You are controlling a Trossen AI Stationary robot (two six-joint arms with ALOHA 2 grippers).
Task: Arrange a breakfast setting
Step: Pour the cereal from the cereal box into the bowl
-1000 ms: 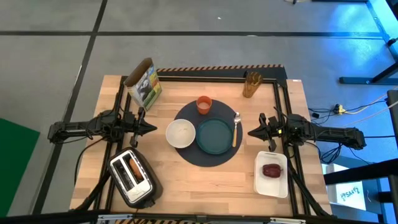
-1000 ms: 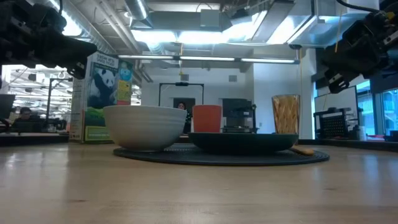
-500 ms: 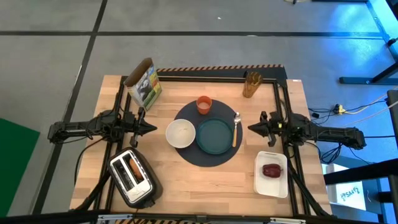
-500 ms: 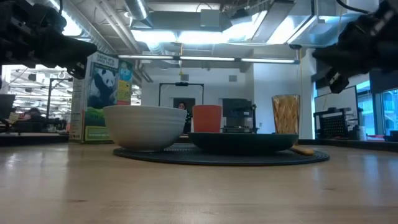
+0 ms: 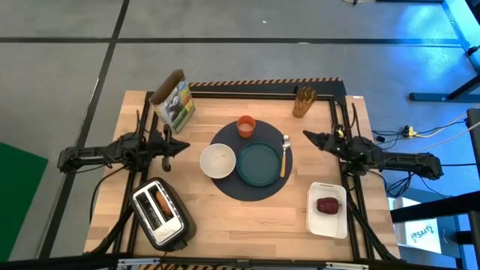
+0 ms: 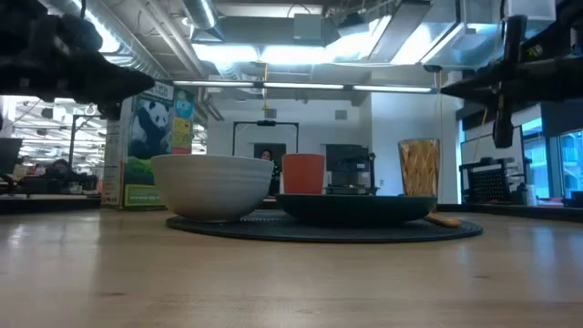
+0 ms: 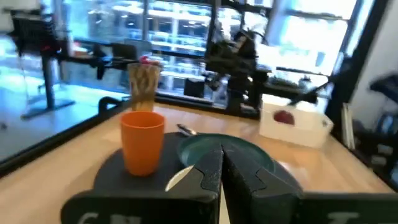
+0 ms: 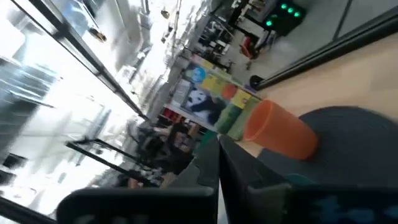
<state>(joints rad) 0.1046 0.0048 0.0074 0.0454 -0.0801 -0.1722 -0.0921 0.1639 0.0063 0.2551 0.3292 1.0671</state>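
The round dark-grey mat lies mid-table. On it rest the teal plate, the white bowl, the orange cup at its far edge and the spoon at its right edge. The dark-red fruit lies in the white tray. A browned piece sticks out of the toaster slot. My left gripper is shut and empty, in the air left of the bowl. My right gripper is shut and empty, in the air right of the spoon.
A panda cereal box stands at the far left and a glass of sticks at the far right. The silver toaster stands near left, the white tray near right. A black frame runs round the table edge.
My right gripper has swung toward the table's far edge and rolled about its axis, staying shut. My left gripper has shifted a little toward the far edge and has also rolled. The things on the table have kept still.
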